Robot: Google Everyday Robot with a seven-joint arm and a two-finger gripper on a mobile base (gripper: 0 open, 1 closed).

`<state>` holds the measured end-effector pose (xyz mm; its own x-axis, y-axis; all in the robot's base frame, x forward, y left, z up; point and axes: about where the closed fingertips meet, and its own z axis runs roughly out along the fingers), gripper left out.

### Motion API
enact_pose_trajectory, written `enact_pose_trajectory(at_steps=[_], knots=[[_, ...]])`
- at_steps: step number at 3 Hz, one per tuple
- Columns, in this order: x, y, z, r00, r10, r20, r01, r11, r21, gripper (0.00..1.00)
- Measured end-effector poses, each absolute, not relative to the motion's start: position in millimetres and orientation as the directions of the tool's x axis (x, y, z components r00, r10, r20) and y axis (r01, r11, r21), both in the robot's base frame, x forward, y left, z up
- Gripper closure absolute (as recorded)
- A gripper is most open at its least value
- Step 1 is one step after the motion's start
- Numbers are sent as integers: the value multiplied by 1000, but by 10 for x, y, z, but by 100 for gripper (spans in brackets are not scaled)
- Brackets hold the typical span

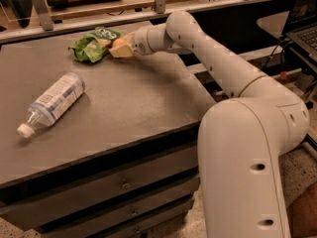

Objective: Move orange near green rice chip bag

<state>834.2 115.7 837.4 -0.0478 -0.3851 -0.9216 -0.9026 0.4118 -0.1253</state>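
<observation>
Pale cream robot arm (218, 63) reaches from the 4 o'clock corner of the view across the flat grey worktop (133, 108) toward 11 o'clock; its pincer (121, 48) sits low over the far part of the worktop, about 12 o'clock on the surface.

Pincer state: closed on the small round orange fruit (117, 51); the fruit shows as a tan-orange lump at the pincer's tip, partly covered by it; whether the fruit touches the worktop cannot be told.

Wrinkly green foil chip bag (89, 47) lies flat at 11 o'clock on the worktop, white lettering on its upper part; the orange fruit is at the bag's 3 o'clock edge, just beside it and possibly touching; contact not resolvable.

Clear plastic bottle (53, 101) with white label lies on its side at 9 o'clock on the worktop, white cap (23, 129) pointing to 7 o'clock; well apart from the bag and from the pincer, at their 7 o'clock.

Below the worktop's front edge, stacked dark drawers (124, 182); the arm's large rounded base segment stands at 4 o'clock, beside the worktop's near right corner.
</observation>
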Motion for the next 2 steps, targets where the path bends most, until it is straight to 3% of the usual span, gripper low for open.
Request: enact_pose_trajectory(at_steps=[1,2], knots=[[8353,1175,8361,-52,-386,-921,-904,411,-121,86],[8353,1175,8379,-52,-386,-921,-904,411,-121,64]])
